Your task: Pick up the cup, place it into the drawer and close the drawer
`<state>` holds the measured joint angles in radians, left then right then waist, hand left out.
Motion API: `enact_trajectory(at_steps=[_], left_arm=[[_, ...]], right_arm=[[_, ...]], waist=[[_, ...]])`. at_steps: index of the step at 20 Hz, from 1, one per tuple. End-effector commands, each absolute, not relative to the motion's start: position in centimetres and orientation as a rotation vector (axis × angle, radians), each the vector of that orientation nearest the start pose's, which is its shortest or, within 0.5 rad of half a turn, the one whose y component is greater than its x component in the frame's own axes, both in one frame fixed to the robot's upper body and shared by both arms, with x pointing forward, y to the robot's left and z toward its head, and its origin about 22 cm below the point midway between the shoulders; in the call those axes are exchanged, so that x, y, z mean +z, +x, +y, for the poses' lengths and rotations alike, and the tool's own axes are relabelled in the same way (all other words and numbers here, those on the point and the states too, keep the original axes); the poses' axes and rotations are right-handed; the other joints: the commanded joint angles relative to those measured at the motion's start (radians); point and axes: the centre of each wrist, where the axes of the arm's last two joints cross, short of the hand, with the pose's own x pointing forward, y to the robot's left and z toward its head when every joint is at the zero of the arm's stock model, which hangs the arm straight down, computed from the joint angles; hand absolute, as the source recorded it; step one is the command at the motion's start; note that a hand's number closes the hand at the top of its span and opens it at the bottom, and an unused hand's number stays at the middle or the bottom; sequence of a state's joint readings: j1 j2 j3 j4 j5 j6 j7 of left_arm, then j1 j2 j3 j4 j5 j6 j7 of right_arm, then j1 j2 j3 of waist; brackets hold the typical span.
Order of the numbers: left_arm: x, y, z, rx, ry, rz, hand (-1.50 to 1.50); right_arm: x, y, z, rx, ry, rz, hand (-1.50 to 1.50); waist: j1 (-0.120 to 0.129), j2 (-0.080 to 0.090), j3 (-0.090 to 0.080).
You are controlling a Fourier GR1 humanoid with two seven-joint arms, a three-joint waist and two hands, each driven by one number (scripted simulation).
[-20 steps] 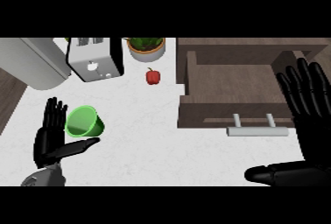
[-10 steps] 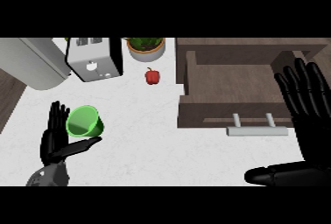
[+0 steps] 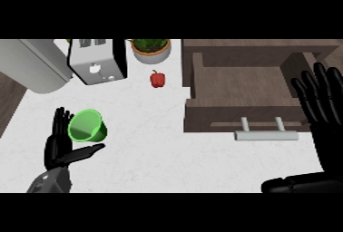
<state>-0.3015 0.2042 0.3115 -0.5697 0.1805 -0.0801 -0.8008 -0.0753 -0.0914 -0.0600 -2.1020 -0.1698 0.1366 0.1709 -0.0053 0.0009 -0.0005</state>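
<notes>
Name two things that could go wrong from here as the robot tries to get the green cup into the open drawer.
1. The left hand is open beside the green cup, fingers not curled round it, so closing could tip or push the cup away.
2. The cup must clear the drawer front wall, which it might clip.

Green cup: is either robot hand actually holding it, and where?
Nothing is held yet. The left robot hand is open beside the green cup, fingers straight behind it, thumb below. The right robot hand rests open at the right edge.
</notes>
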Motion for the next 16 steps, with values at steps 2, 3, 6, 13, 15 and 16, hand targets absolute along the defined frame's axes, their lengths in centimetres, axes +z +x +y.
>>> enact_trajectory(at_steps=[2,3,6,13,15,16], left_arm=[[-14.1,25.0,31.7,0.273,0.155,-1.721,-1.5],[-13.5,26.4,32.1,0.268,0.141,-1.732,-1.5],[-13.0,27.0,33.5,0.317,0.128,-1.736,-1.5],[-14.9,25.1,32.0,0.335,0.056,-1.721,-1.5],[-13.1,26.9,34.0,0.361,0.048,-1.736,-1.5],[-13.5,26.6,33.4,0.359,0.01,-1.721,-1.5]], right_arm=[[14.8,21.2,-23.1,0.161,0.175,-1.991,-1.5],[14.8,23.1,-24.4,0.147,0.174,-2.009,-1.5],[14.9,21.8,-24.2,0.137,0.184,-2.009,-1.5],[12.9,21.6,-23.5,0.129,0.166,-2.009,-1.5],[14.8,22.8,-23.6,0.128,0.187,-2.019,-1.5],[13.7,22.1,-24.5,0.143,0.183,-1.985,-1.5]], waist=[[0.0,0.0,0.0],[-0.002,0.002,0.0],[-0.007,0.003,-0.001],[-0.003,0.001,0.0],[-0.003,0.002,-0.001],[-0.006,0.002,-0.001]])
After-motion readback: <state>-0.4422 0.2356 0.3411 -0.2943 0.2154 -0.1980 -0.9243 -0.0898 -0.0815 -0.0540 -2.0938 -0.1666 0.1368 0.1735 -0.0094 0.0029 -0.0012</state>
